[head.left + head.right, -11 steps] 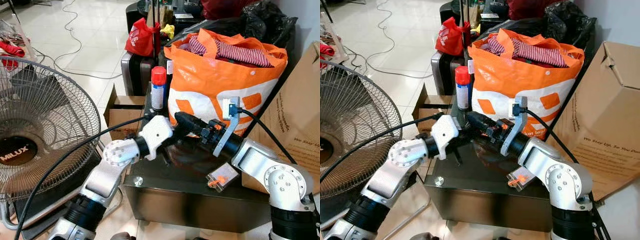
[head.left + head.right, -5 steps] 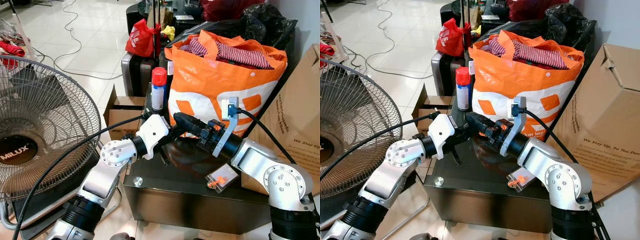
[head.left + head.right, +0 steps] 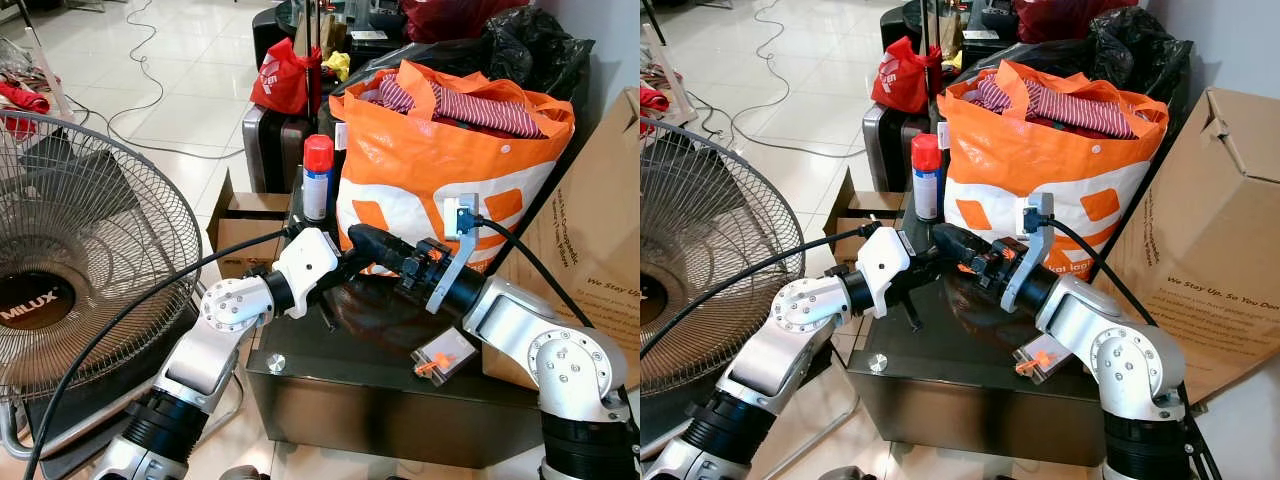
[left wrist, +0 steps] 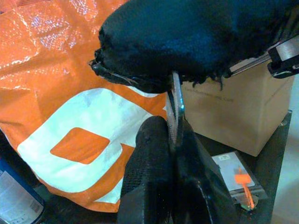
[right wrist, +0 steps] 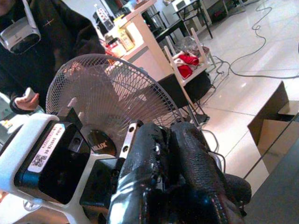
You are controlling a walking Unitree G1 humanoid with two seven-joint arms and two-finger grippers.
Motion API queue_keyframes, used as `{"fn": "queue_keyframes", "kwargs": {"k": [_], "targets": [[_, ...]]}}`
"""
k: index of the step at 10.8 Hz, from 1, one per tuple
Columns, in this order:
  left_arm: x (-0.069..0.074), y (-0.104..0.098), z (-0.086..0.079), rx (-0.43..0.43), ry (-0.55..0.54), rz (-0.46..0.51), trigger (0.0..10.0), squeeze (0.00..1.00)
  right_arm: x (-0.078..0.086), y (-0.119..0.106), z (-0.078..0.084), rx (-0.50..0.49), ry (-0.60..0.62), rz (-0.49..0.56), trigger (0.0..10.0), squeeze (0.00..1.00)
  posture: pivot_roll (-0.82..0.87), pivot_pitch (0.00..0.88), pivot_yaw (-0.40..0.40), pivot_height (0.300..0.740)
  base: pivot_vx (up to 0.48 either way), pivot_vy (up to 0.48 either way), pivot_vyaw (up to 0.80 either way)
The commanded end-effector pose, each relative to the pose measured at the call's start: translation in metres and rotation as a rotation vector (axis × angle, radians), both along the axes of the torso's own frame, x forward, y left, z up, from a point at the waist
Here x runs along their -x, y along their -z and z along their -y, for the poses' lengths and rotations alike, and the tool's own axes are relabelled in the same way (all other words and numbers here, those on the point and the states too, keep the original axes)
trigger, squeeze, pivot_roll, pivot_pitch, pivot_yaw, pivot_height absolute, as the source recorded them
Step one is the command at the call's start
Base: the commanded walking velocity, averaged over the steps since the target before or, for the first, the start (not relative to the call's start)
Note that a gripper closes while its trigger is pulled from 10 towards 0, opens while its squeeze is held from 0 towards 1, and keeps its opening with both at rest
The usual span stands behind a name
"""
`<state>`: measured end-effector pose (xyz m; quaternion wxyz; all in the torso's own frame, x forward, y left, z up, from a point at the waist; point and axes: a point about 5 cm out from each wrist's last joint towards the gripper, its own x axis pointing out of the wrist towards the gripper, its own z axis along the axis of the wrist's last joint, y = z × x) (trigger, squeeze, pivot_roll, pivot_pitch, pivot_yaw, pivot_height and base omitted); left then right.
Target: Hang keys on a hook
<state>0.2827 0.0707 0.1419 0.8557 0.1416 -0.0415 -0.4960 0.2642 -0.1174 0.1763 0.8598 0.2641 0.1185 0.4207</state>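
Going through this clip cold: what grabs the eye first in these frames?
The big orange bag, stuffed with striped clothes, stands at the back of a dark glass table. In front of it the left gripper and the right gripper meet tip to tip; in the left wrist view a thin metal piece sits pinched between the left fingers. A large fan stands on the floor at the robot's left.

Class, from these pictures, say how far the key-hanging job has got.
Done: left gripper holds a thin metal piece, probably the keys. In hand: right gripper meets it above the dark table, perhaps a handover. Left: finding a hook and hanging them.
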Motion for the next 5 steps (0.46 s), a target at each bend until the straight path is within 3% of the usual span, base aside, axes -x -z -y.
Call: {"fn": "queue_keyframes", "kwargs": {"k": [1, 5], "targets": [[-0.001, -0.008, 0.005, -0.014, 0.039, 0.037, 0.0, 0.0, -0.004, -0.002, 0.002, 0.014, 0.013, 0.0, 10.0, 1.0, -0.04, 0.0, -0.016, 0.74, 0.0, 0.0, 0.0], [-0.01, -0.011, -0.008, -0.064, 0.017, 0.055, 0.0, 0.0, -0.001, -0.002, 0.005, 0.012, 0.013, 0.008, 10.0, 1.0, -0.04, 0.0, -0.009, 0.74, 0.0, 0.0, 0.0]]}}
